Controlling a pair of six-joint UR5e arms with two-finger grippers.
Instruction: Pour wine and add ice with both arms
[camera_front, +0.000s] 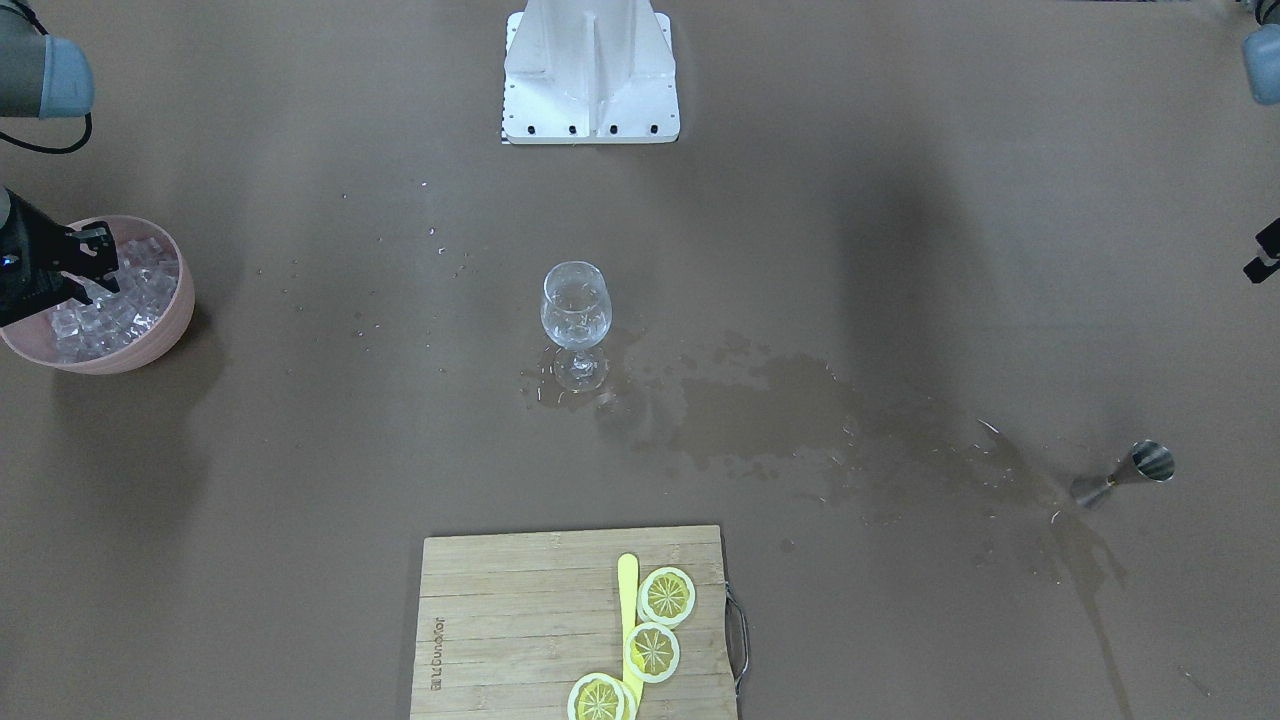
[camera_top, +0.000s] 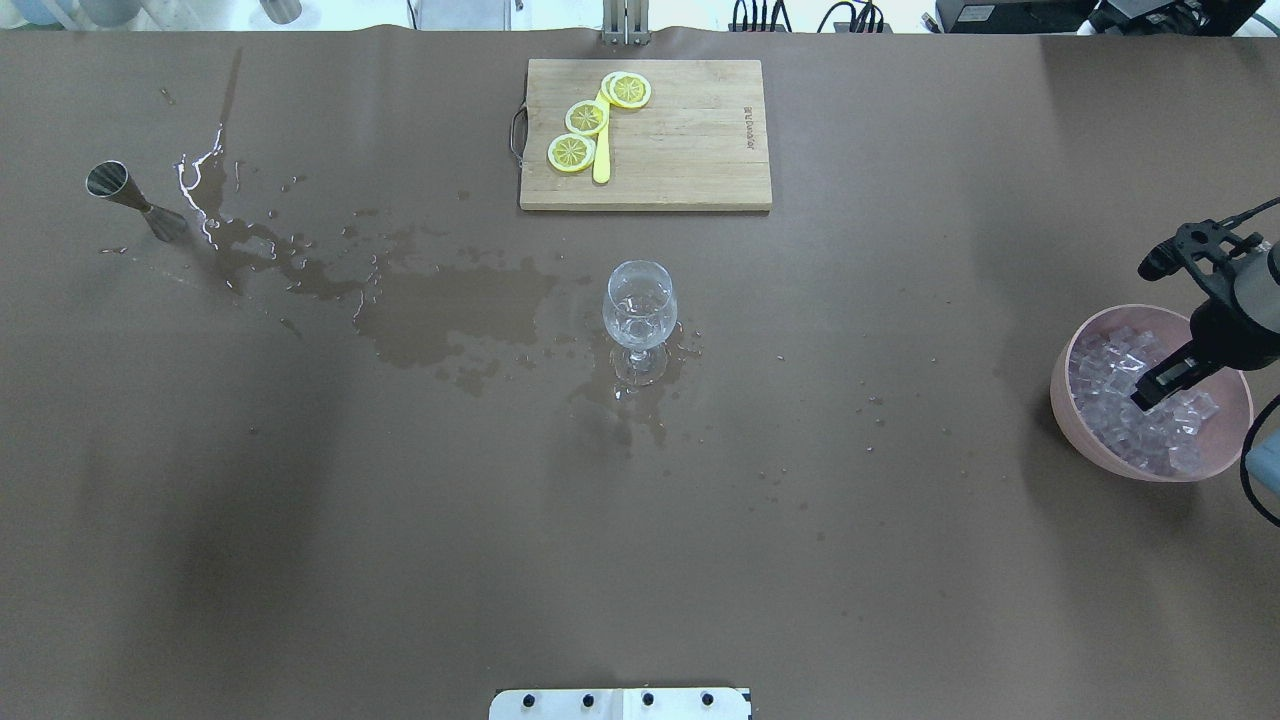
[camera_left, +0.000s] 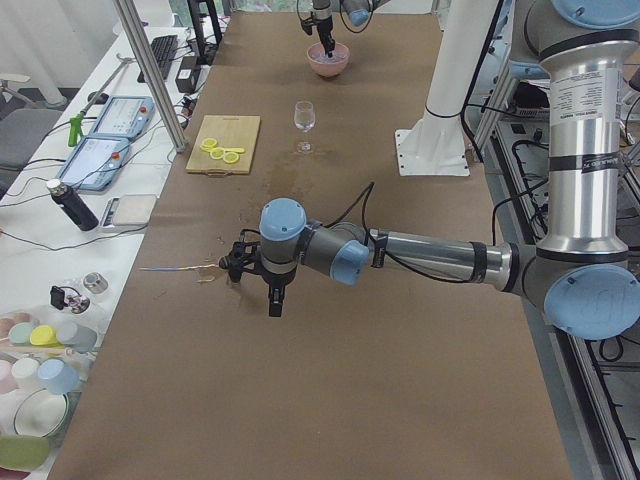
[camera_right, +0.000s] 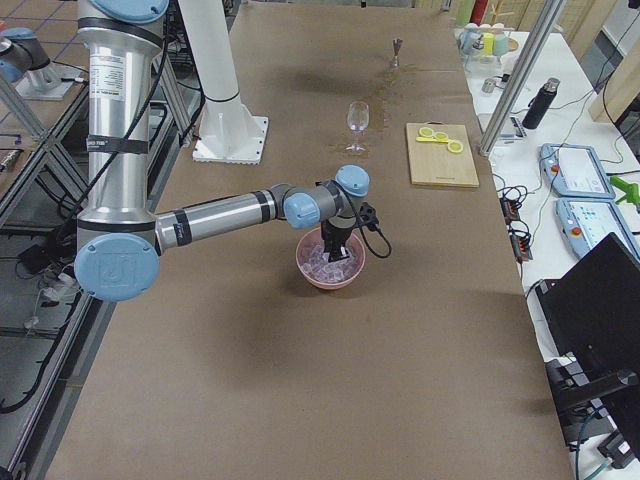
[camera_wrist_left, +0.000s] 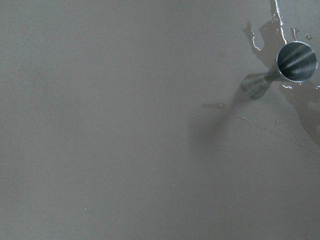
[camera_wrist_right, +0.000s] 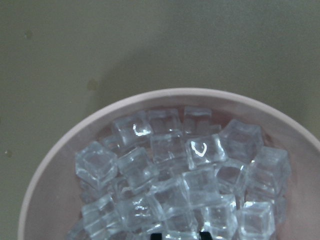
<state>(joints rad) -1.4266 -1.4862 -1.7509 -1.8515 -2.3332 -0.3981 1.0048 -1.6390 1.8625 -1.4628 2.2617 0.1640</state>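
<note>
The ice (camera_wrist_right: 170, 170) is a heap of clear cubes in a pink bowl (camera_wrist_right: 60, 150) at the table's right end; both also show in the overhead view, the ice (camera_top: 1110, 395) in the bowl (camera_top: 1062, 385). My right gripper (camera_wrist_right: 180, 235) is lowered into the cubes, its two tips apart at the frame's bottom edge, and it also shows from overhead (camera_top: 1148, 395). A clear stemmed glass (camera_top: 640, 305) stands mid-table. My left gripper (camera_left: 275, 303) hangs above the table near a steel jigger (camera_wrist_left: 295, 62); it is open, though I cannot tell how far.
A wet spill (camera_top: 450, 310) spreads from the jigger (camera_top: 125, 190) towards the glass. A wooden cutting board (camera_top: 690, 150) with lemon slices (camera_top: 587, 117) and a yellow knife lies at the far edge. The white robot base (camera_front: 590, 75) stands at the near edge.
</note>
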